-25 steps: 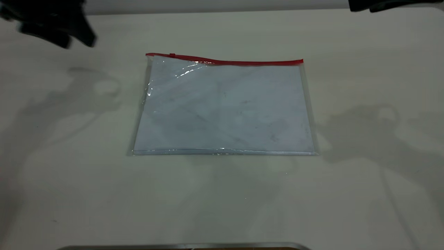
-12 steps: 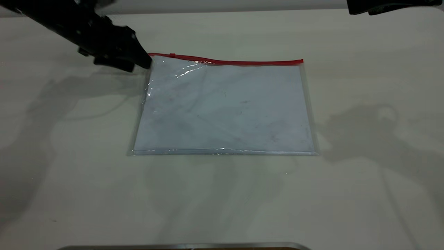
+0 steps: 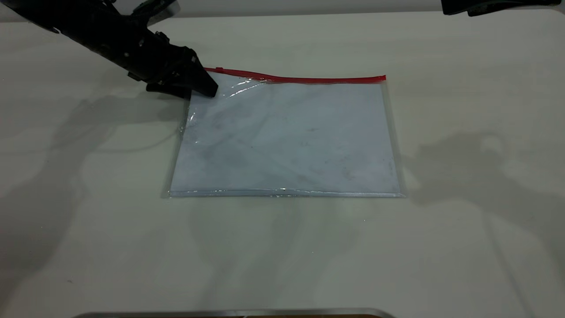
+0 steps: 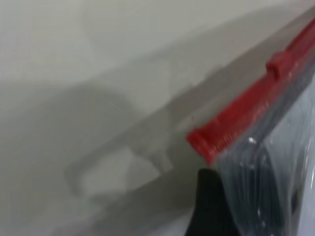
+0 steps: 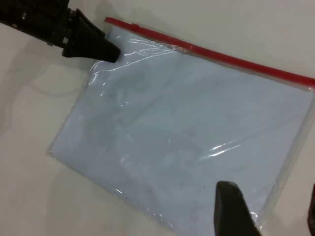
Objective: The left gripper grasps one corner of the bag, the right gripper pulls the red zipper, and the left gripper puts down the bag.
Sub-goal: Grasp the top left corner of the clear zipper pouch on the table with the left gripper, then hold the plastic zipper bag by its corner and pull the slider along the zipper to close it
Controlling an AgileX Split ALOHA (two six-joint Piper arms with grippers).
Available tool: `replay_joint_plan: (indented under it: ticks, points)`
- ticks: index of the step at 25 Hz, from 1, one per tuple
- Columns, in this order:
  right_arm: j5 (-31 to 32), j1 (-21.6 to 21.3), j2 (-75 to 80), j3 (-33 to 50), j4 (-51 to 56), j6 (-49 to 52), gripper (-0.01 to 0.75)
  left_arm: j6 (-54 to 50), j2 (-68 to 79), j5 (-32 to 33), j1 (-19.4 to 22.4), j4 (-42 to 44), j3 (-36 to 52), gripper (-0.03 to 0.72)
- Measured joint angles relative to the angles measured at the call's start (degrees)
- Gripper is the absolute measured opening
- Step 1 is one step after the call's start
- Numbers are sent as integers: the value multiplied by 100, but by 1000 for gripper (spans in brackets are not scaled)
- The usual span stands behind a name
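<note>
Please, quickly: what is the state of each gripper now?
The left gripper: at the bag's corner beside the red zipper; open.
The right gripper: open, holding nothing, above the bag.

Worktop (image 3: 282, 256) bare on all sides of bag (image 3: 287, 141); wide free room at its near edge, right side and left side. Left gripper (image 3: 201, 86) sits over bag's far-left corner, blocking access there and covering zipper (image 3: 300, 79) end. Rest of zipper edge unobstructed, open worktop behind it. Right gripper (image 5: 266, 216) high over bag's right end, fingers spread, nothing between it and bag.
</note>
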Motion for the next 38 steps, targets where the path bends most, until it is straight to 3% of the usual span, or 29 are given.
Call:
replay_joint_plan:
  ticks: [3,8,10,16,21,26,33,38]
  points:
    - [0,0,0,0,6,-10,412,274,58,85,0,-413,0,564]
    - [9,0,0,-8,19,-44,412,408,144,283,0,-615,0,460]
    - [41,0,29,-77,25,-101,412,424,143,301,0,-596,-4,387]
    - [175,49,497,-660,370,-801,412,927,93,404,0,-520,-4,62]
    - [706,337,1411,-1523,1077,-1520,412,1998,-197,576,-18,-451,-4,53]
    - [1473,721,2543,-2759,1257,-1902,412,3155,-431,1186,-18,-425,-4,53]
    - [1951,1073,3963,-4398,1282,-1825,412,4104,-503,1689,-18,-397,-6,53]
    - [2022,1246,4618,-5112,1276,-1661,412,4244,-503,1735,-18,-152,-6,53]
